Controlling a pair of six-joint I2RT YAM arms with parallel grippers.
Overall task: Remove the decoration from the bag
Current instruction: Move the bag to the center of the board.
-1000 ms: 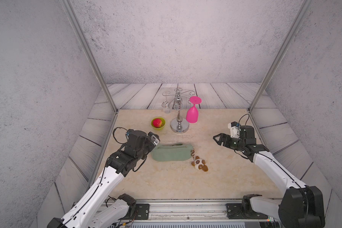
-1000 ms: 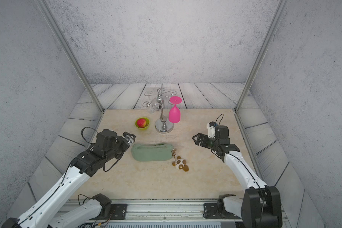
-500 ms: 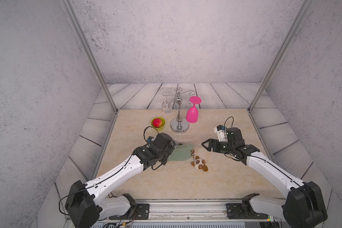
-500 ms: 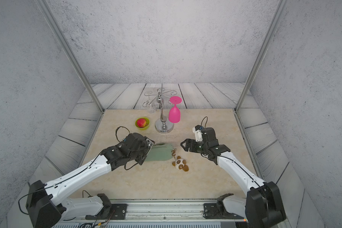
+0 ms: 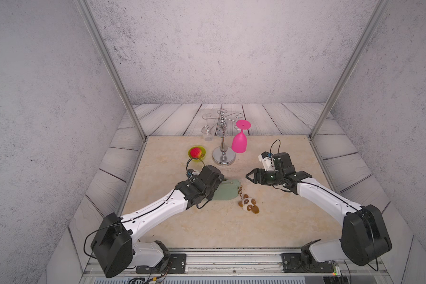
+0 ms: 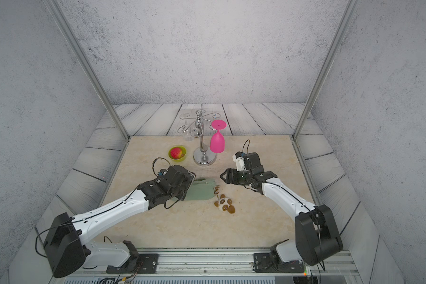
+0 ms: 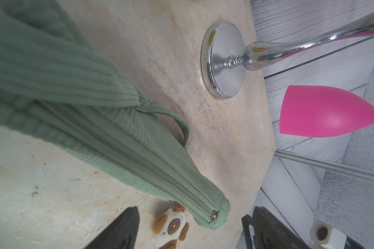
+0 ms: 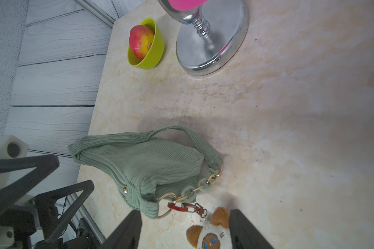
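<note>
Green corduroy bag lies in middle of table, zipper up. Plush decoration sits on the tabletop just beside bag's R end, on the robot's side, face up. Its reddish clasp looks hooked to bag's end hardware, tho it's small in frame. L gripper is over bag's L end, jaws apart; can't tell if it touches fabric. R gripper hovers near decoration, on its far side, jaws apart, gripping nothing. R wrist view looks past its fingers at the plush head. Further back: lime bowl w/ apple, chrome rack, pink goblet upside down.
</note>
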